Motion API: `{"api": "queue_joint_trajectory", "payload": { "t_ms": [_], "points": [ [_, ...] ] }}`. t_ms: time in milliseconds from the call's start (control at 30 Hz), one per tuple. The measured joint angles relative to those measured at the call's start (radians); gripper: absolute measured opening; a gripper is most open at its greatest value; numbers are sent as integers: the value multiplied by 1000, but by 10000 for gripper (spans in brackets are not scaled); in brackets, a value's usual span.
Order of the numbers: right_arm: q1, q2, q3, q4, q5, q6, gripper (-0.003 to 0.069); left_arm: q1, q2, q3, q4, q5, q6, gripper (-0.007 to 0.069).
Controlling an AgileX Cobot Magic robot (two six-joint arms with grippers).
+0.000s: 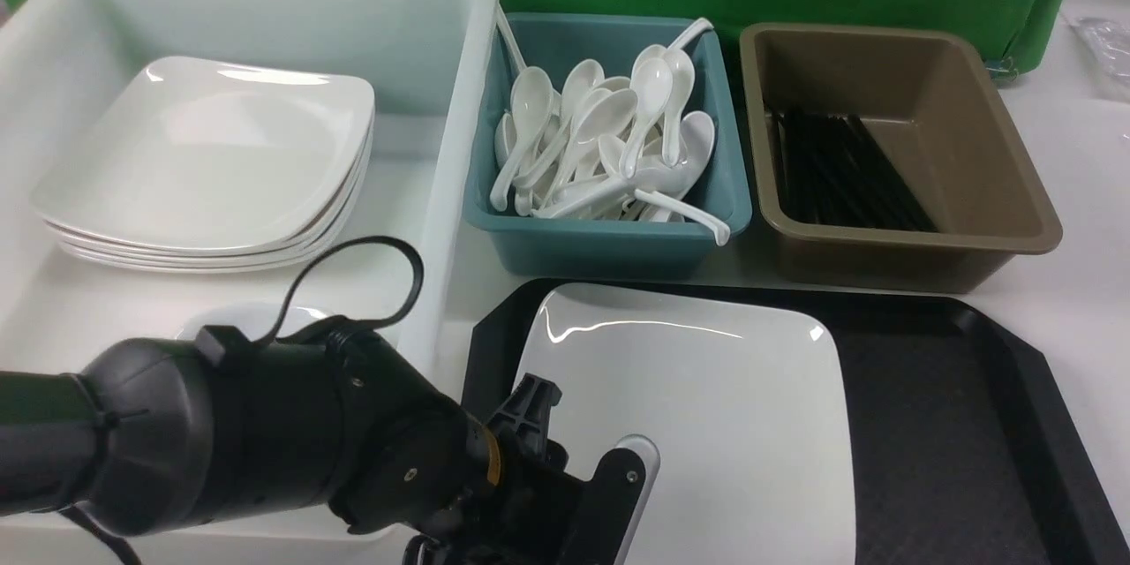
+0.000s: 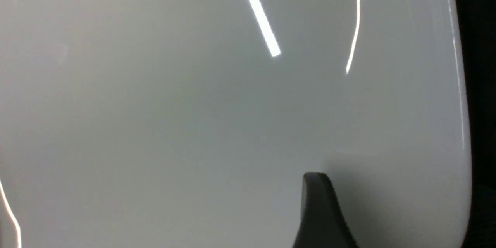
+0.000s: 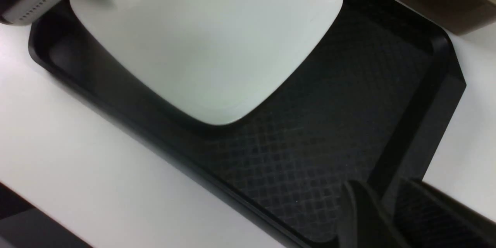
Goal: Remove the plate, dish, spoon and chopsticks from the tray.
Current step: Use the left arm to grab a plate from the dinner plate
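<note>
A large glossy white square plate with rounded corners (image 1: 706, 406) is lying on the left part of a large flat black textured plastic tray with a raised rim (image 1: 953, 424). The left gripper (image 1: 587, 437) is hovering at the plate's near left edge with its jaws standing apart. One finger is reaching over the white surface and the other is sitting by the plate's edge. It is clamping nothing, and whether it is touching the plate cannot be told. The right gripper (image 3: 381, 201) is showing only in its own wrist view. It is hanging above the tray near its rim, its two fingers parted with nothing between them.

Behind the tray, a teal plastic bin (image 1: 609, 247) is holding a heap of white glossy soup spoons (image 1: 600, 132). A brown plastic bin (image 1: 883, 265) beside it is holding thin black chopsticks (image 1: 847, 177). To the left, a big white plastic tub (image 1: 441, 106) is holding a stack of matching square plates (image 1: 203, 159).
</note>
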Motion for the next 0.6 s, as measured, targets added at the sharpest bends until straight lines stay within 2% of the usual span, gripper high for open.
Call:
{"api": "queue_joint_trajectory", "payload": {
  "t_ms": [200, 367, 433, 600],
  "points": [
    [0, 0, 0, 1, 3, 0, 181, 0, 15, 0, 1, -3, -8, 340],
    [0, 0, 0, 1, 4, 3, 192, 0, 23, -2, 30, -30, -68, 221],
    [0, 0, 0, 1, 3, 4, 192, 0, 26, -2, 41, -50, -91, 195],
    [0, 0, 0, 1, 6, 7, 195, -6, 17, -2, 24, -47, -114, 194]
  ]
}}
